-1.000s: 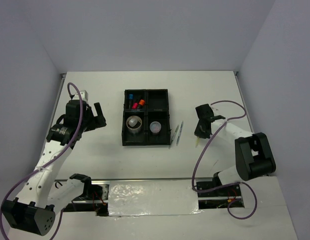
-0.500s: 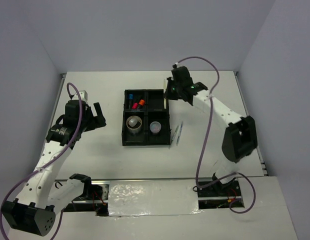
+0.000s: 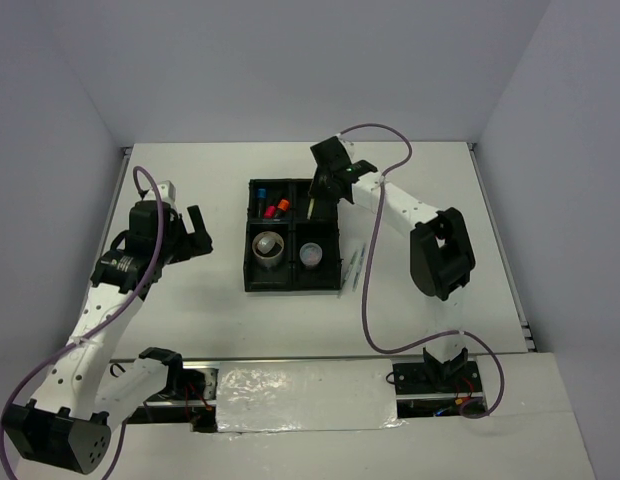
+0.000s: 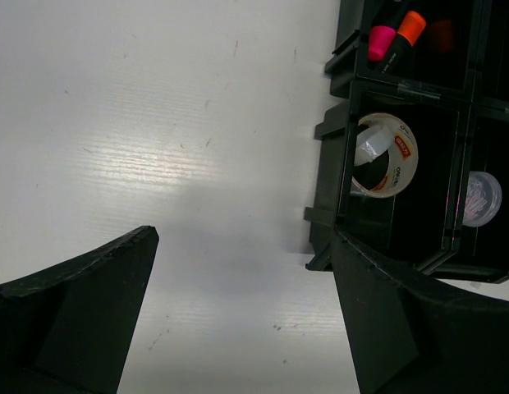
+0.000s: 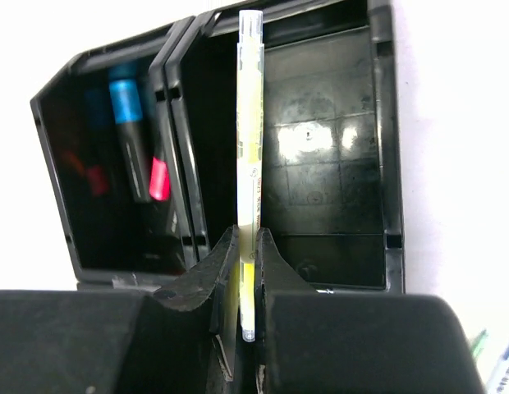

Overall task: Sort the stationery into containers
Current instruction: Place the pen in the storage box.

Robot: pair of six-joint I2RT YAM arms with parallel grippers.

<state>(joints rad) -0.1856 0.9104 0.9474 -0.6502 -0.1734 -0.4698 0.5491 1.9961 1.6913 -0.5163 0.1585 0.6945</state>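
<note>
Step in hand: yellow pen point(image 5: 249, 123) to be set into the tray point(image 3: 290, 288). The right gripper point(image 5: 247, 246) is clamped on the yellow pen near its lower end. The yellow pen is held above the far-right compartment point(image 5: 328, 164), which is seen bare, and it is lined up roughly over the middle, clear of the divider shared with the far-left one. Highlighters point(image 5: 131, 139) are stored far-left, tape point(image 4: 386, 156) near-left, tub point(image 4: 482, 197) near-right. The left gripper point(image 4: 242, 246) is held with fingers apart and nothing between them, over the table left of the tray. Two silver pens point(image 3: 355, 265) are seen on the table just beside the tray's right edge. Judged: the yellow pen sits clear of the divider, so no shift toward the tray's right edge is needed before release to keep it from being dropped across the wall or among the highlighters. It looks about as long as the compartment, so it should be kept along the long side, lowered well inside and released low to limit bounce. Room should be kept for the silver pens, which probably belong there too.
</note>
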